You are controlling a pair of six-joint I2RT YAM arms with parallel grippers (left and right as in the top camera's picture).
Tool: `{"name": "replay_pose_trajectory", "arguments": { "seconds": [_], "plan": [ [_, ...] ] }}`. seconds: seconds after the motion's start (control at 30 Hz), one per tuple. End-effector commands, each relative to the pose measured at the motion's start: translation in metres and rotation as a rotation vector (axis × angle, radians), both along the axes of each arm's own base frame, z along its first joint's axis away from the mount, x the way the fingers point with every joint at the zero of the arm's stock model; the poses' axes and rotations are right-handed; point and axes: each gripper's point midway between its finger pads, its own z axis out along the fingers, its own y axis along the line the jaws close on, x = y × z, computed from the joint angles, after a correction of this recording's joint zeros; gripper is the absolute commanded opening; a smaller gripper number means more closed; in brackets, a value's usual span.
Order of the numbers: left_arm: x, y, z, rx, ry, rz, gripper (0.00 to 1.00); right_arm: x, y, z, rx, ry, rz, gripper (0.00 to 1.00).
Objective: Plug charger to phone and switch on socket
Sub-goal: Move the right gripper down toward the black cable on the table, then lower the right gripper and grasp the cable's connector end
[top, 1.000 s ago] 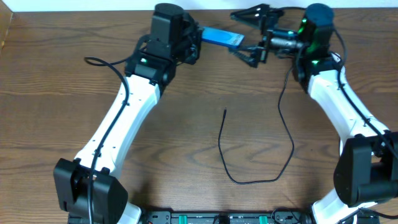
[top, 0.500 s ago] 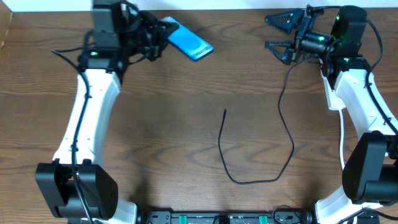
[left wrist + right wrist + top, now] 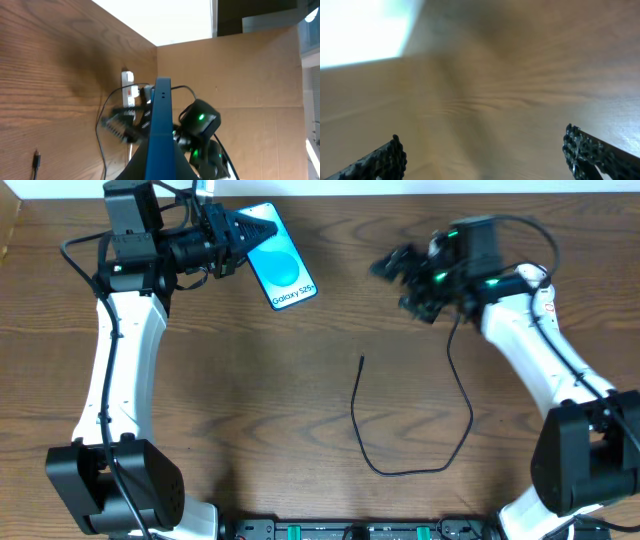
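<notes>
left gripper (image 3: 240, 232): is clamping one end of the phone, fingers closed onto it, in the upper left of the overhead frame.
phone (image 3: 283, 272): is hanging screen-up from that single grip, apparently clear of the table (image 3: 250, 400), with its free end pointing toward frame centre.
right gripper (image 3: 405, 283): is hovering right of upper centre, blurred; its fingers (image 3: 585, 150) are standing wide apart and gripping nothing.
charger (image 3: 405, 473): is lying loose at frame centre, looping down and back up toward the right gripper. The connector tip (image 3: 362, 359) is resting on bare wood, well apart from the phone. The plug end cannot be made out.
socket (image 3: 128, 85): is showing in the left wrist view and partly in the overhead view, behind the right arm (image 3: 525, 345); switch position cannot be told.
risk, phone: a push on the free end may be pivoting or slipping it in the one-ended grip.
risk, connector tip: it is lying flat and thin, so the fingers may be scraping wood or pinching it skewed.
risk, slack: cable passing beside the right arm may be snagging and dragging the connector tip.
obstruction: nothing is lying between the right gripper and the connector tip; the right arm is partly hiding the socket from overhead.
</notes>
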Motion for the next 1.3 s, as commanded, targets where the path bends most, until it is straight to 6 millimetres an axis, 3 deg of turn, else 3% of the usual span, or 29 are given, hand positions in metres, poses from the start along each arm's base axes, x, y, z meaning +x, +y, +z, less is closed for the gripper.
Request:
{"name": "replay_pose_trajectory", "arguments": {
  "seconds": [0.0,0.23,0.6,1.07,1.27],
  "plan": [
    [-0.010,-0.003,0.012,-0.015,-0.044,-0.050,0.07,-0.012,0.000,-0.025,-0.303,-0.042,-0.008,0.99],
    [-0.011,-0.003,0.009,-0.017,-0.029,-0.049,0.07,-0.048,0.018,-0.051,-0.536,-0.015,0.054,0.99],
    [-0.007,-0.001,0.006,0.002,-0.031,-0.025,0.07,-0.073,0.041,-0.109,-0.512,0.133,0.213,0.99],
    [-0.008,-0.001,0.002,0.017,-0.033,-0.026,0.07,-0.102,0.047,-0.144,-0.544,0.278,0.233,0.96],
    [-0.008,-0.001,0.002,0.017,-0.033,-0.026,0.07,-0.106,0.046,-0.149,-0.578,0.290,0.223,0.82]
  ]
}}
